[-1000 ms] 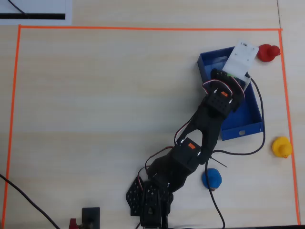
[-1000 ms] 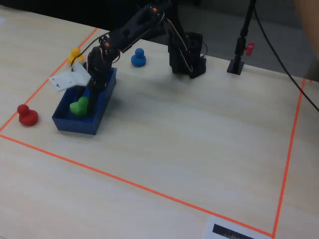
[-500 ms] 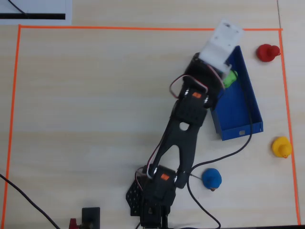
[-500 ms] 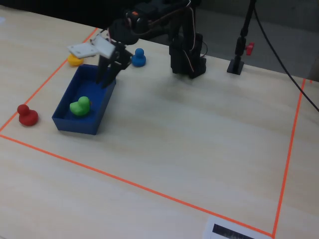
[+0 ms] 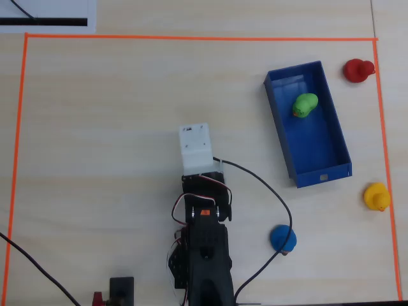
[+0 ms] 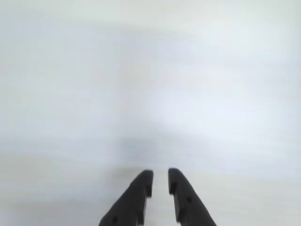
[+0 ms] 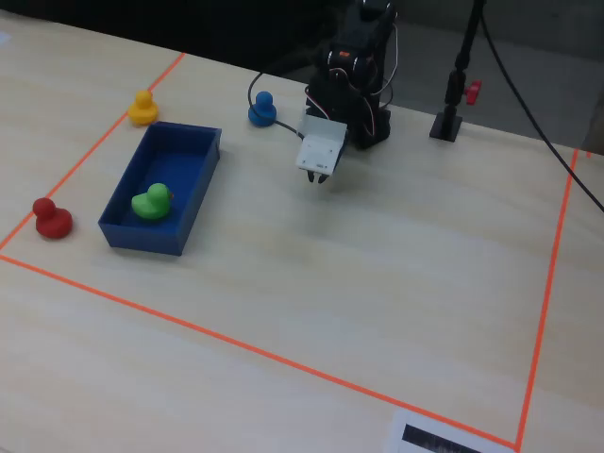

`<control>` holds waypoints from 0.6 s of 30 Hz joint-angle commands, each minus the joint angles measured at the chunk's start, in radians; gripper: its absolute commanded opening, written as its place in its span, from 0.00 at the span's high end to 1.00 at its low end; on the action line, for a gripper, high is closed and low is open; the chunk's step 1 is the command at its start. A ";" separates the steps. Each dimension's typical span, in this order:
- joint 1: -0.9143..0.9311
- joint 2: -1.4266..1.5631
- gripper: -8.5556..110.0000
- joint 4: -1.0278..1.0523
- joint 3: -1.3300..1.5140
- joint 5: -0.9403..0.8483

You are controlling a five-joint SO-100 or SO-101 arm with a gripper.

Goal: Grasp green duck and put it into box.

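Note:
The green duck (image 5: 305, 104) lies inside the dark blue box (image 5: 278, 132), near its far end, on the right of the overhead view. In the fixed view the green duck (image 7: 151, 202) sits in the box (image 7: 142, 236) at the left. My gripper (image 7: 319, 178) hangs over bare table near the arm's base, well away from the box. In the overhead view the fingertips are hidden under the white wrist housing (image 5: 195, 148). In the wrist view my gripper (image 6: 160, 176) points at blank pale table, jaws nearly together with a thin gap and nothing between them.
A red duck (image 5: 357, 70) and a yellow duck (image 5: 376, 196) stand outside the box near the orange tape border (image 5: 191, 37). A blue duck (image 5: 282, 238) stands by the arm's black cable (image 5: 268, 191). A small black stand (image 7: 444, 123) is beside the base.

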 commanded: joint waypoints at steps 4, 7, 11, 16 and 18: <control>-0.058 0.215 0.93 0.225 0.091 -0.008; -0.098 0.287 0.93 0.367 0.091 0.003; -0.110 0.288 0.92 0.377 0.091 0.041; -0.110 0.288 0.90 0.379 0.091 0.055; -0.110 0.288 0.90 0.380 0.091 0.057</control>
